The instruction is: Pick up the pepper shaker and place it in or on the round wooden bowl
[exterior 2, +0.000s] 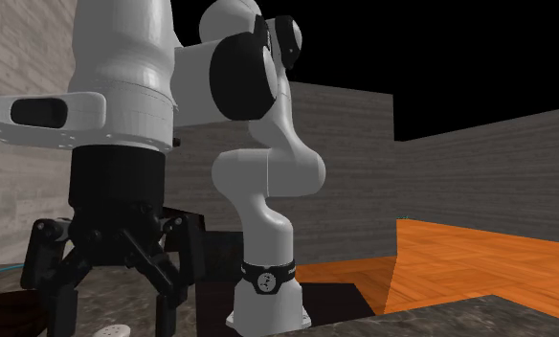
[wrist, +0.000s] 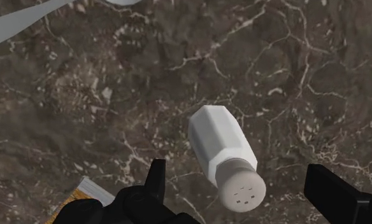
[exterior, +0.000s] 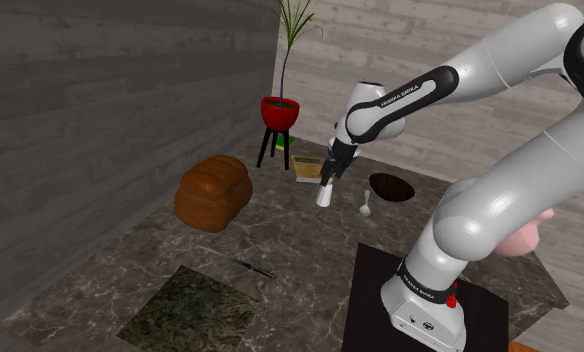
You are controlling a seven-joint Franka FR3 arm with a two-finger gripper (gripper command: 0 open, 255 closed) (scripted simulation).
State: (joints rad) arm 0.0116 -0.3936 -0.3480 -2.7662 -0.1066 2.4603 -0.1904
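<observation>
The pepper shaker (wrist: pixel 221 147), white with a holed round cap, stands on the dark marbled counter (wrist: pixel 83 95) with its cap turned up toward the hand. The gripper (wrist: pixel 234 170) hangs directly over it with its two black fingers spread wide. The shaker sits in the gap between them, and neither finger touches it. Its cap is slightly nearer the one that shows at the wrist view's lower right.

In the shoulder view the shaker is to the left of the round dark brown bowl (exterior: pixel 391 186), apart from it. A small pale spoon (exterior: pixel 367 205) lies between the two, closer to the bowl. Further left of the bowl sits a brown loaf of bread (exterior: pixel 214 192). Behind and to the left of the bowl, a plant in a red pot (exterior: pixel 279 110) stands on a black stand.
</observation>
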